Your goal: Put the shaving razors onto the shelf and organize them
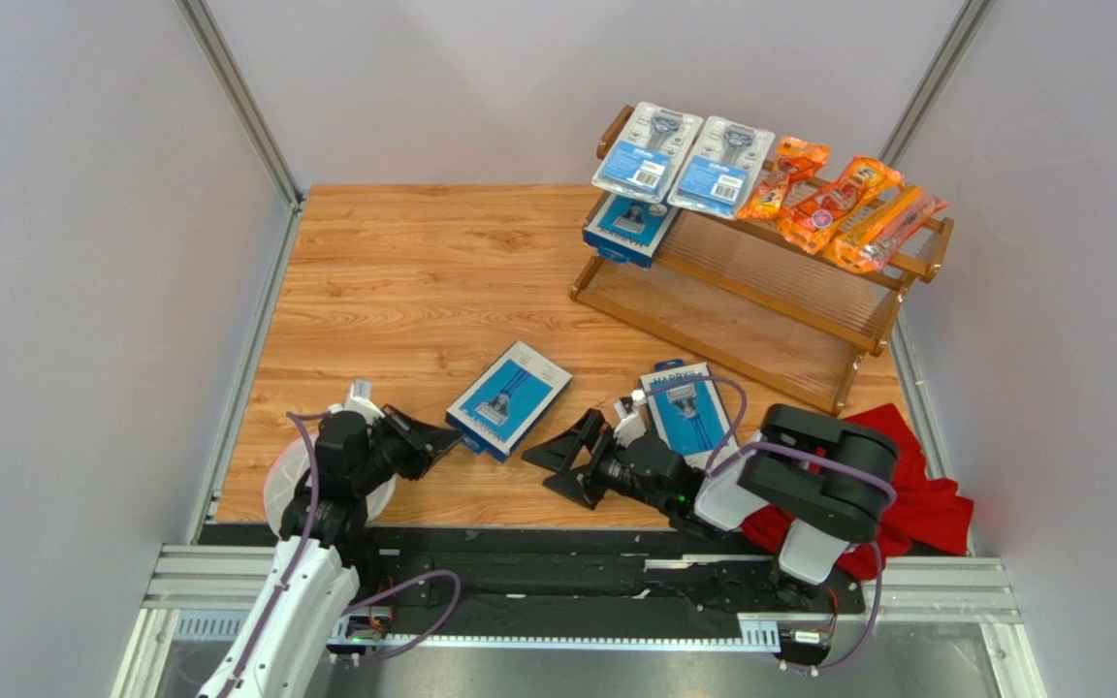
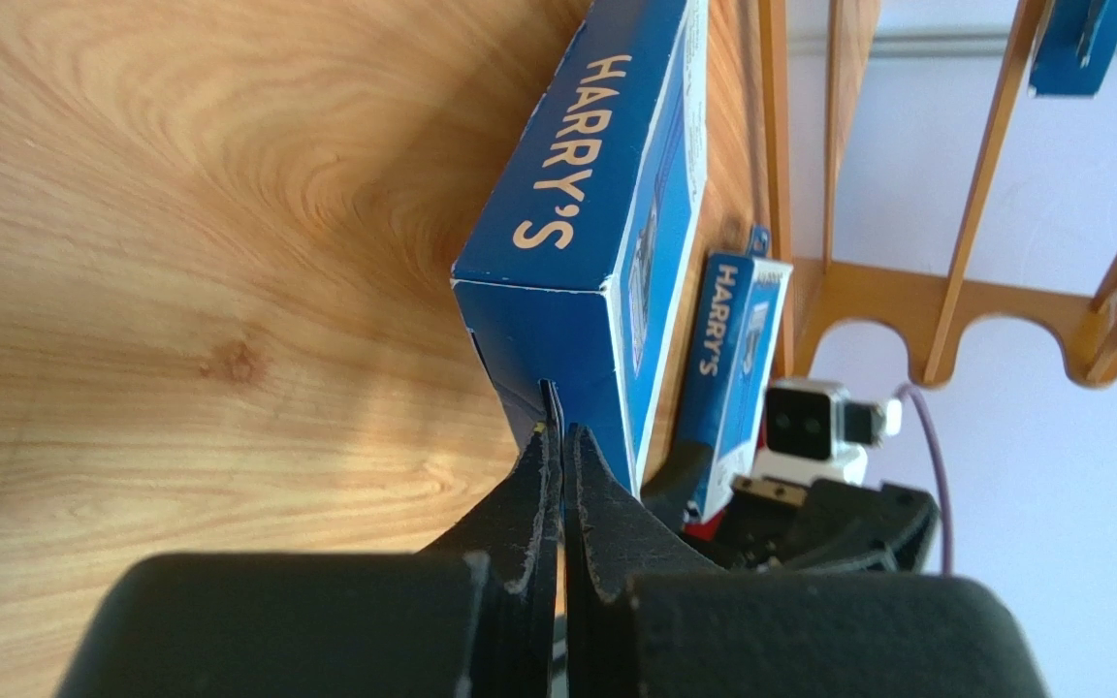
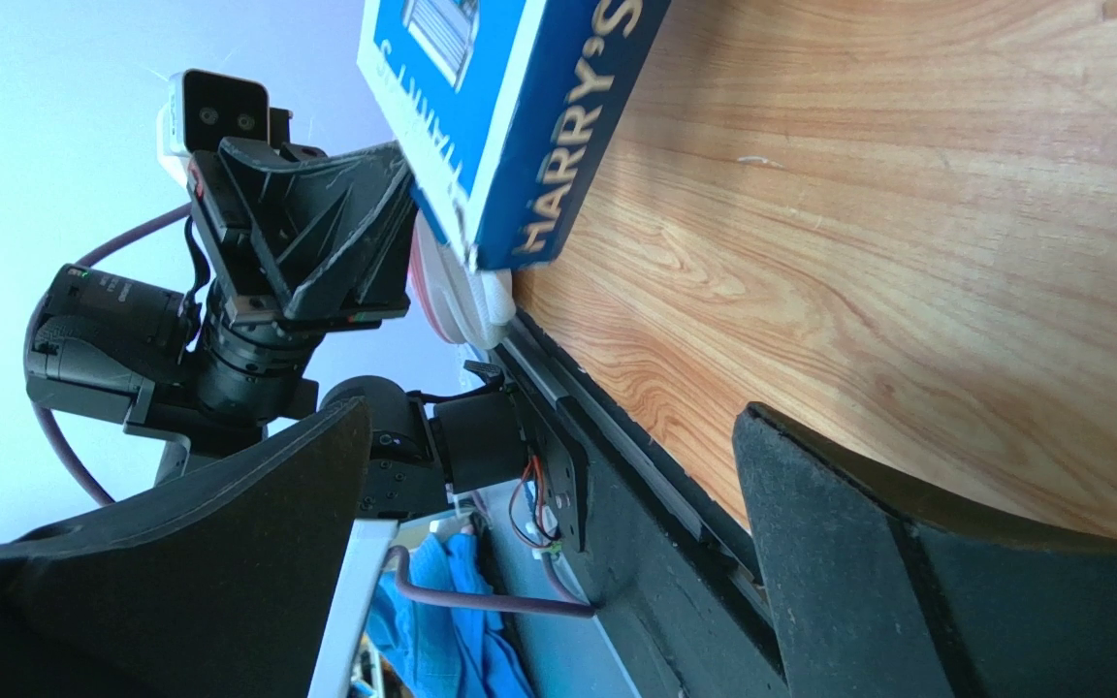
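Note:
Of two flat blue razor boxes, one is held up off the table left of centre, one (image 1: 685, 407) lies on it beside the right arm. My left gripper (image 1: 441, 444) is shut, with its tips (image 2: 557, 434) against the near end of the left box (image 2: 594, 218); the box's thin hang tab is pinched between the jaws. My right gripper (image 1: 557, 458) stands open and empty just above the table's near edge, pointing left. In its own view the right gripper (image 3: 550, 419) faces that same box (image 3: 521, 102). The shelf (image 1: 783, 277) at the back right carries two blister packs (image 1: 681, 153), orange bags (image 1: 849, 204) and a blue box (image 1: 626, 226).
A red cloth (image 1: 914, 495) lies at the near right behind the right arm. A white round object (image 1: 280, 487) sits under the left arm at the table's near left edge. Grey walls close in both sides.

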`<state>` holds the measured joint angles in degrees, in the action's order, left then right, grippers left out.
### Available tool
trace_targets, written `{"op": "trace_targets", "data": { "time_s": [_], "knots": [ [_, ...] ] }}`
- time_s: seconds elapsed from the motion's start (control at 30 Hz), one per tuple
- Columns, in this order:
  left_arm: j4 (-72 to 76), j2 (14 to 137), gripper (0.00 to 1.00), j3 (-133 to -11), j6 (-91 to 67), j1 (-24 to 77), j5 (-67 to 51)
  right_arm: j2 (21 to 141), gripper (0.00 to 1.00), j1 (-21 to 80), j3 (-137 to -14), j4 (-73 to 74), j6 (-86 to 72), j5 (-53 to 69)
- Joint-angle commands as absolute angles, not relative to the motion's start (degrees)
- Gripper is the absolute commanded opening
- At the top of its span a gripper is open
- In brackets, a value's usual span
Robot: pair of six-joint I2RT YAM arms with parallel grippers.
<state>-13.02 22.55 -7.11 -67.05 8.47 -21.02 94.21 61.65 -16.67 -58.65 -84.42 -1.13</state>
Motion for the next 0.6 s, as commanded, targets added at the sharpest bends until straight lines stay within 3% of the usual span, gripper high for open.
{"op": "trace_targets", "data": {
  "time_s": [0.0,0.13,0.33,0.43,0.57],
  "knots": [
    [-14.4,21.9,0.0,-7.7,-67.6,8.3,-27.1,102.0,0.98,61.7,-16.3,-77.4,-89.6,-0.9],
    [-15.5,21.3,0.0,-8.1,-67.7,8.5,-30.4,111.4,0.94,61.6,-17.3,-86.1,-93.2,-0.8],
    [-19.9,18.1,0.0,-8.6,-67.7,10.6,-32.3,111.3,0.9,61.2,-18.6,-85.8,-92.4,0.4],
    [-21.5,16.3,0.0,-8.4,-68.3,12.6,-32.7,110.4,0.84,60.5,-19.2,-84.8,-92.1,0.8],
    [-24.8,13.4,0.0,-9.5,-68.8,14.5,-32.9,110.5,0.66,60.2,-18.7,-85.5,-92.4,0.3]
  ]
}}
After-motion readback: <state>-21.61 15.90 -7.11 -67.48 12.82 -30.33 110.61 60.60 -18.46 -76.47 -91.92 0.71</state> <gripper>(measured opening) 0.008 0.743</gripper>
